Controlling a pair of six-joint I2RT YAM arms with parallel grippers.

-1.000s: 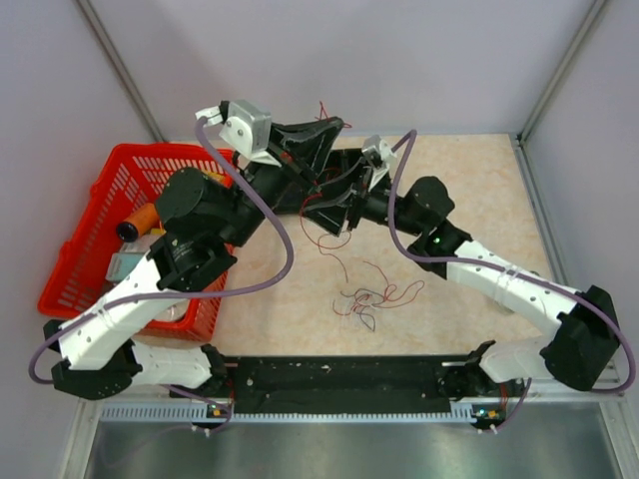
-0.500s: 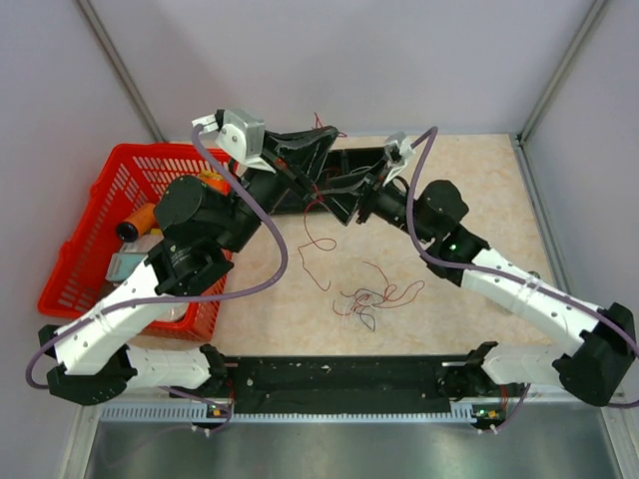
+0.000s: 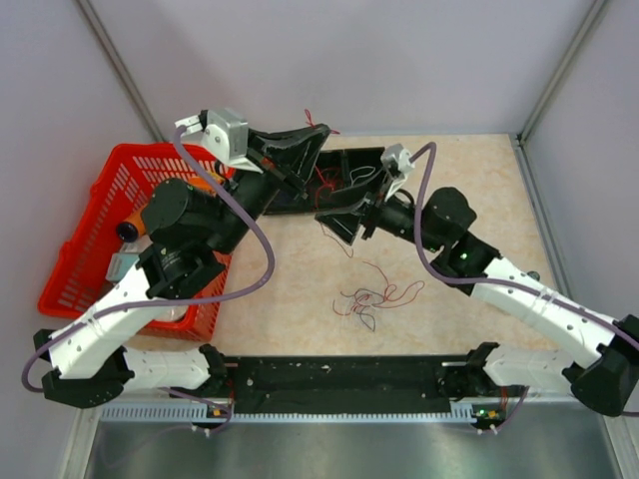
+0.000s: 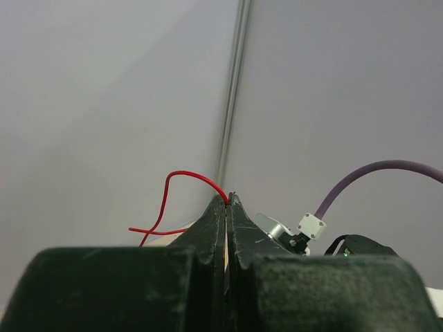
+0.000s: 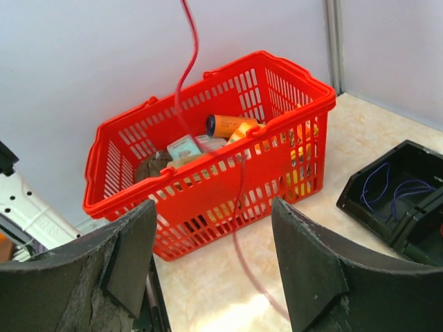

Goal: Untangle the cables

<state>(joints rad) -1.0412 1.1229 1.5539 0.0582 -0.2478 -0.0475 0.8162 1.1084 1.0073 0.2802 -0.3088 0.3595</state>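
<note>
- My left gripper (image 4: 227, 200) is clenched tight, jaws pressed flat together, pinching the red cable (image 4: 165, 195) right at the tips. A short loop of it arcs out over the top.
- From above, that gripper is lifted high at the far side of the table (image 3: 479, 190). The red cable drops from it in a thin line toward the surface.
- My right gripper (image 5: 211, 211) is released, with its jaws standing wide apart. A blurred red strand hangs in the gap between them. It touches neither pad as far as I can tell, so nothing is gripped there.
- Below and nearer to me, the tangle (image 3: 374, 296) of red and dark strands lies loose on the table, well apart from both grippers.
- I cannot tell whether the lifted cable is attached to it or already free.
- Past the right gripper sits a black bin (image 5: 363, 207) with a few blue strands (image 5: 398, 187) in it. The red basket (image 5: 208, 173) of odd items stands at the left edge.
- I judge the step to be drawing one red cable up and out of the knot, left arm as anchor and right arm coming in for a second hold. Most of the tangle is not yet sorted.
- Next I would centre the hanging strand between the right pads and close on it low down. Then I would ease the hands apart slowly, because wire this thin slips or drags the whole knot along.
</note>
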